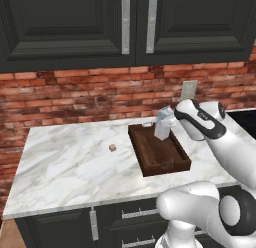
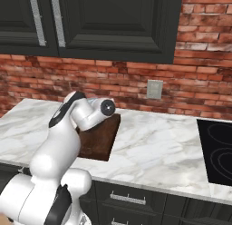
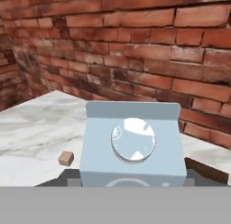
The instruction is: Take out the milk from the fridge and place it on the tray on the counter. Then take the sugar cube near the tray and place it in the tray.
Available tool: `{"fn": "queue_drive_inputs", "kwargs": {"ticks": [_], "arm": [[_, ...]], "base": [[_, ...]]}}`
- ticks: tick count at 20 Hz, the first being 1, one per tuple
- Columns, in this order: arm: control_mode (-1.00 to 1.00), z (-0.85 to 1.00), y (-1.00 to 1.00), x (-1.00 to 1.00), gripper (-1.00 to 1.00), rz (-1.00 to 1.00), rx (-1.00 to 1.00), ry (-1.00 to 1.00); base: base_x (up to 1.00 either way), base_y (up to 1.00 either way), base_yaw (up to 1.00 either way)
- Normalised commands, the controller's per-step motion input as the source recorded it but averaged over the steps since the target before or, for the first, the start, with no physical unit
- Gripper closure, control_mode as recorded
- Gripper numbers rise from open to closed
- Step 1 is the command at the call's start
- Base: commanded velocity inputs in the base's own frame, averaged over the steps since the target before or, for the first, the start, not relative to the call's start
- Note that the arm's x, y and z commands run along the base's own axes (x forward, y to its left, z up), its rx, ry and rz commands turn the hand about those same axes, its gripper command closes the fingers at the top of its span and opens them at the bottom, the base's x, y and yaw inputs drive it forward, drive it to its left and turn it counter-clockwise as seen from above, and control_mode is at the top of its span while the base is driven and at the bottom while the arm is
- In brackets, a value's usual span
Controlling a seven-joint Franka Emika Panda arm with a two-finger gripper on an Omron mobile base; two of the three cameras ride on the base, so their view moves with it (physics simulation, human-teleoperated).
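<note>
The milk (image 1: 163,123) is standing upright over the far end of the tray (image 1: 165,162), and the arm is reaching in from the right with the gripper (image 1: 172,123) grasping the milk at its right side; whether the carton's base is touching the tray floor or hanging just above it cannot be told. In the hand view the milk (image 3: 133,146) is sitting right in front of the camera, its gabled top pointing at the lens and its round white cap showing in the middle. The tray is lying lengthwise on the bench (image 1: 70,167), its long axis running from near to far, with a small metal handle at its far end. The sugar cube (image 1: 113,147) is resting on the bare marble to the left of the tray, apart from it; in the hand view the sugar cube (image 3: 66,158) is showing low at the carton's left. In the right base view the arm's body is covering much of the tray (image 2: 102,142). A brick wall (image 1: 75,97) is running behind the bench, dark cabinets (image 1: 65,27) are hanging above it, and a black cooktop (image 2: 217,151) is lying at the far right.
</note>
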Motion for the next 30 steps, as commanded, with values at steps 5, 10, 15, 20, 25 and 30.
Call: {"fn": "queue_drive_inputs", "kwargs": {"ticks": [5,10,15,20,25,30], "arm": [[-1.0,-0.17,0.21,0.31,1.0,-0.01,-0.02,0.05],[-1.0,-0.04,0.17,0.05,1.0,-0.03,0.0,0.03],[-1.0,-0.04,0.01,0.12,1.0,0.0,0.0,0.01],[-1.0,-0.11,0.02,0.28,1.0,0.0,0.0,0.0],[-1.0,-0.13,0.0,0.19,1.0,0.0,0.0,0.0],[-1.0,-0.27,0.05,0.02,1.0,0.0,0.0,0.0]], "base": [[0.0,0.0,0.0],[0.0,0.0,0.0],[0.0,0.0,0.0],[0.0,0.0,0.0],[0.0,0.0,0.0],[0.0,0.0,0.0]]}}
